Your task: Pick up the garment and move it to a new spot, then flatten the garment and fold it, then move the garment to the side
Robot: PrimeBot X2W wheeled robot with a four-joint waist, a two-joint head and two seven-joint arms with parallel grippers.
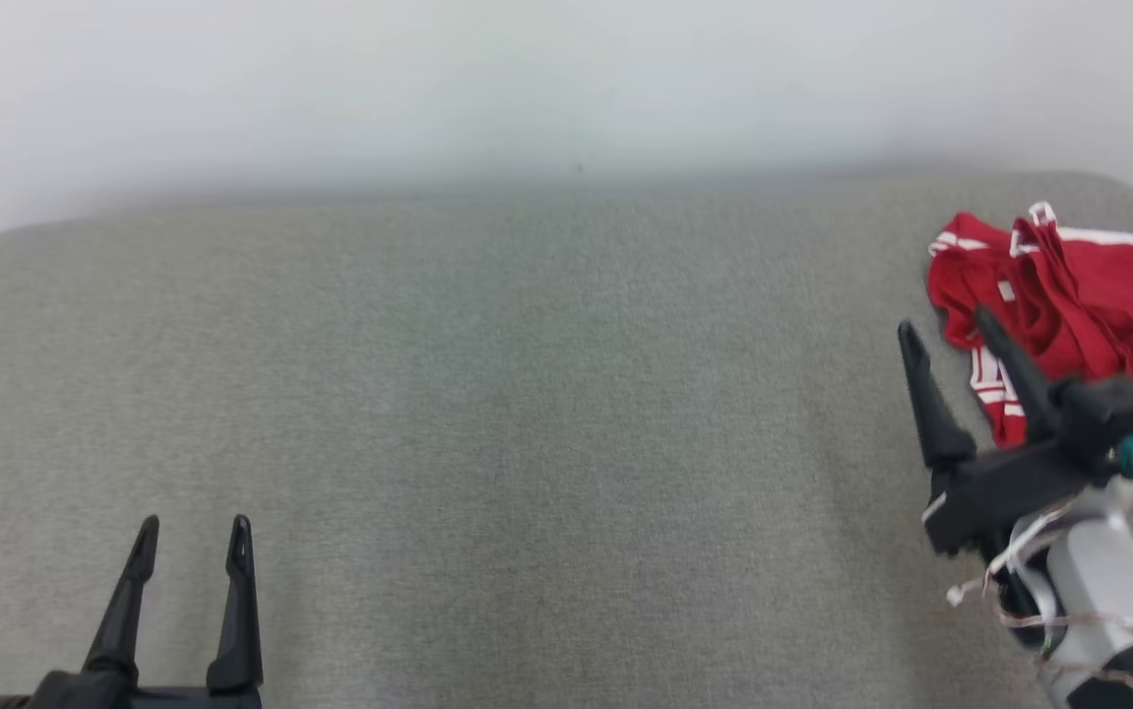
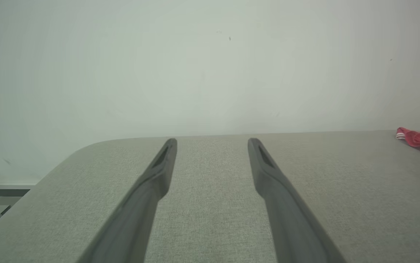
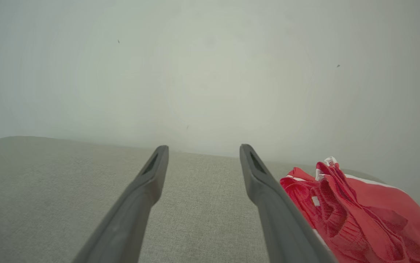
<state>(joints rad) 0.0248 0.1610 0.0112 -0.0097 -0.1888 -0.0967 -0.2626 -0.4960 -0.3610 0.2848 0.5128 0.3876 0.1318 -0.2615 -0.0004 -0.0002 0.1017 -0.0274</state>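
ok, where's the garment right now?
The red garment lies crumpled at the far right of the grey surface in the head view, next to the open right gripper.

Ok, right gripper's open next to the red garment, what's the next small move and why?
Probably ease the right gripper rightward and down onto the garment: its jaws stand open and empty, and the crumpled cloth lies just right of them.

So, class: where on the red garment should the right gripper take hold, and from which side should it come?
Probably the garment's raised, white-trimmed fold: it stands up off the grey surface, so the jaws can close around it. Come from above on its left side, where the open right gripper hangs.
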